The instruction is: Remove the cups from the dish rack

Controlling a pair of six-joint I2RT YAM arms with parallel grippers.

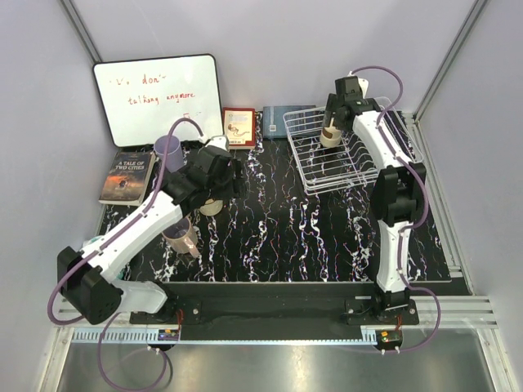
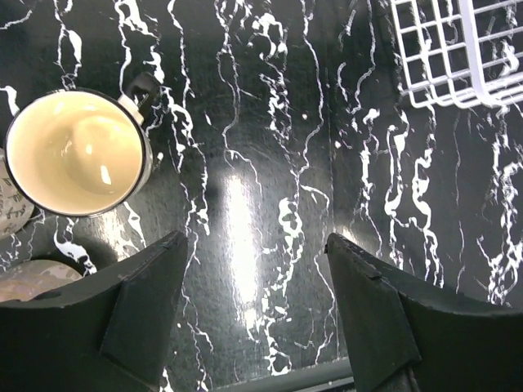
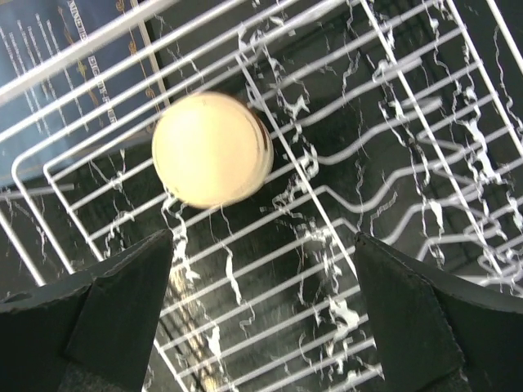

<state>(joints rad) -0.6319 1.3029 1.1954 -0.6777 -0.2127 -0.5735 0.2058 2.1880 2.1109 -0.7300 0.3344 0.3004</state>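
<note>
One cup (image 3: 211,149) sits in the rack (image 3: 392,106), under the right pincer (image 3: 263,238), jaws apart and empty. At least three others stand unloaded on the bench (image 2: 270,122): mug (image 2: 75,151), lavender cup (image 1: 169,149), tumbler (image 1: 181,237). The left pincer (image 2: 253,241) hangs released beside the mug

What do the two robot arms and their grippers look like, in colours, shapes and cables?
The left arm and right arm have smooth white shells on the long links and blocky black housings at the joints and bases. A mauve cable loops loosely along each arm. The left gripper and right gripper are matt black, each with two broad, wedge-shaped fingers.
</note>
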